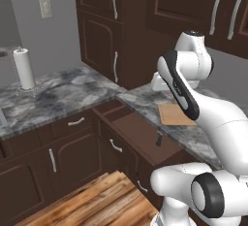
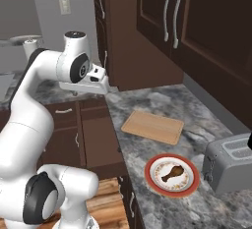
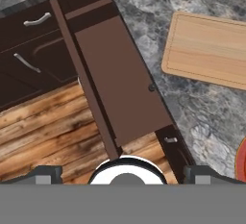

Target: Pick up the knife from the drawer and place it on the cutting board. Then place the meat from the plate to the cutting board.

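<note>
The drawer stands pulled open under the counter, its brown floor directly below the hand. The knife is a small dark shape against the drawer's right wall, showing as a dark spot in the hand view. My gripper hangs high above the drawer, open and empty, its fingertips far apart. The light-tan cutting board lies bare on the counter right of the drawer. Nearer lies the red-rimmed plate with the brown meat on it.
A grey toaster stands right of the plate. A paper towel roll is on the far left counter. Dark cabinets with silver handles hang above the marble counter. Wood floor lies in front of the drawer.
</note>
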{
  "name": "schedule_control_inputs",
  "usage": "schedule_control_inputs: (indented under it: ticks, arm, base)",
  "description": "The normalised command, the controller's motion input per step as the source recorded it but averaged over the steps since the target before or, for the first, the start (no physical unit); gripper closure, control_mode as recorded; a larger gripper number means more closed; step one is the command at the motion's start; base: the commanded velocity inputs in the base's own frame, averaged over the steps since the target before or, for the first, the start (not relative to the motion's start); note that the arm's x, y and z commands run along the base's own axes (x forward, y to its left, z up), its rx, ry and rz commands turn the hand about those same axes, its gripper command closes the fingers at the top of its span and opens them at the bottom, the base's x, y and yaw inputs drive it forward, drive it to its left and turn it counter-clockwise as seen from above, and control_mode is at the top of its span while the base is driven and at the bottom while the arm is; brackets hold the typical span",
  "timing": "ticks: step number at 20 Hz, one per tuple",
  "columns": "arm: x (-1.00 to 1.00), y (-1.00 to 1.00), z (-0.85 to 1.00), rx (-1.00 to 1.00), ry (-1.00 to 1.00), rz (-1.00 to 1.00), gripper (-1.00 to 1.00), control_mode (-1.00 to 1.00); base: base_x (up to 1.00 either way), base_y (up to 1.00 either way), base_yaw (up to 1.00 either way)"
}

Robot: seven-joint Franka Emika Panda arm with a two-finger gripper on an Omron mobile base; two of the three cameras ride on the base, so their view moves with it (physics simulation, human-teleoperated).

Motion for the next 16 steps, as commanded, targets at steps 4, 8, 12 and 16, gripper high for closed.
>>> schedule_control_inputs:
  ticks: [4,8,12,16]
  arm:
    - [0.00,0.00,0.00,0.00,0.00,0.00,-1.00,1.00]
    - [0.00,0.00,0.00,0.00,0.00,0.00,-1.00,1.00]
    - [0.00,0.00,0.00,0.00,0.00,0.00,-1.00,1.00]
    - [0.00,0.06,-0.38,0.00,0.11,-0.02,-1.00,-1.00]
  base:
    - [0.00,0.00,0.00]
    - [0.00,0.00,0.00]
    - [-0.02,0.00,0.00]
    - [-0.01,0.00,0.00]
